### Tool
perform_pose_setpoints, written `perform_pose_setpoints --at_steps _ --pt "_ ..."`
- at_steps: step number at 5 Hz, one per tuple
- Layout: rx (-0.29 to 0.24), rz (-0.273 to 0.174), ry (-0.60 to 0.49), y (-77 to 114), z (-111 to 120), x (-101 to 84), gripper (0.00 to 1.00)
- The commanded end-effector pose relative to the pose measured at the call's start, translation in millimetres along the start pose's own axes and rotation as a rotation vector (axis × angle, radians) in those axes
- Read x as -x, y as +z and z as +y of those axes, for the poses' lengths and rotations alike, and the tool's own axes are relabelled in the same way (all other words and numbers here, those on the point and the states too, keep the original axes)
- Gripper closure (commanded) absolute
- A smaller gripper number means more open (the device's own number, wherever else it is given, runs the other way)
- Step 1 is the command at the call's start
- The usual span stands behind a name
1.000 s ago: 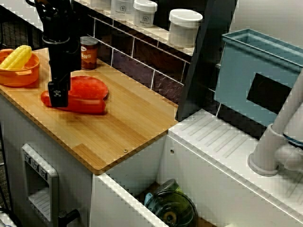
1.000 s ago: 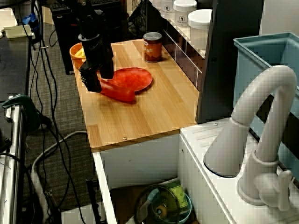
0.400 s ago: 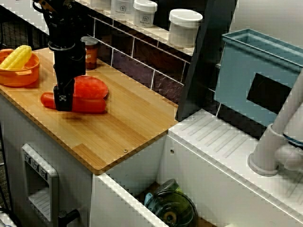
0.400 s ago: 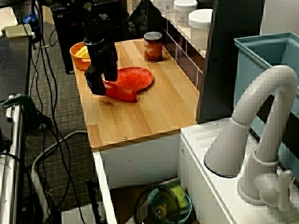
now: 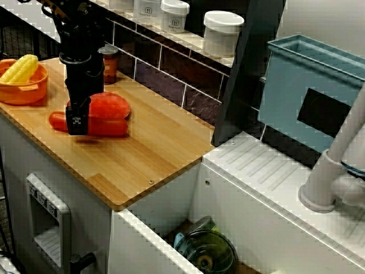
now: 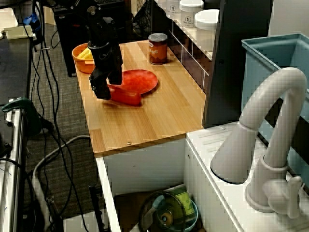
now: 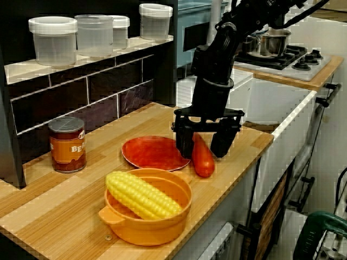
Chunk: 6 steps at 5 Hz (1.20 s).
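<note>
"What is your gripper [image 7: 202,151] doing?"
"It is down over the pepper [image 7: 204,162], fingers wide, one each side. Seen from the bowl's end, the pepper lies on the counter [image 7: 246,142], just right of the plate [image 7: 152,153]."
"To hold it?"
"I think it needs a gentle, even squeeze."
"How many things?"
"One pepper, plate, can [image 7: 66,144], bowl [image 7: 146,234], corn [image 7: 142,195]. Four jars [image 7: 53,40]."

Bench [image 7: 54,208], frame centre: pepper [image 7: 204,162] lying at plate's [image 7: 152,153] right edge, end effector [image 7: 202,153] straddling it; can [image 7: 67,144] standing left; corn [image 7: 142,195] sitting in bowl [image 7: 154,230], lower centre.

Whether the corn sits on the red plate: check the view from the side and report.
No: the corn lies in the orange bowl, which stands apart from the red plate.
</note>
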State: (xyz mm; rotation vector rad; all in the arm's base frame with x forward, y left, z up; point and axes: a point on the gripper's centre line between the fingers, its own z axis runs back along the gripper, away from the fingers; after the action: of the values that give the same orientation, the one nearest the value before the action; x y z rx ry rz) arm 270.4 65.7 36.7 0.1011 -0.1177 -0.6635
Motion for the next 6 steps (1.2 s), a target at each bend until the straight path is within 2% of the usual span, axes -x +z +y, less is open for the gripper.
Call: perform_pose_setpoints --at_steps 1,3,6 --pt "-0.032 -0.02 0.01 10.0 5.5 0.3 1.0" --pt "-0.041 -0.03 0.016 12.7 10.0 0.5 1.0" --pt "-0.007 -0.053 0.051 39.5 28.3 2.9 1.0"
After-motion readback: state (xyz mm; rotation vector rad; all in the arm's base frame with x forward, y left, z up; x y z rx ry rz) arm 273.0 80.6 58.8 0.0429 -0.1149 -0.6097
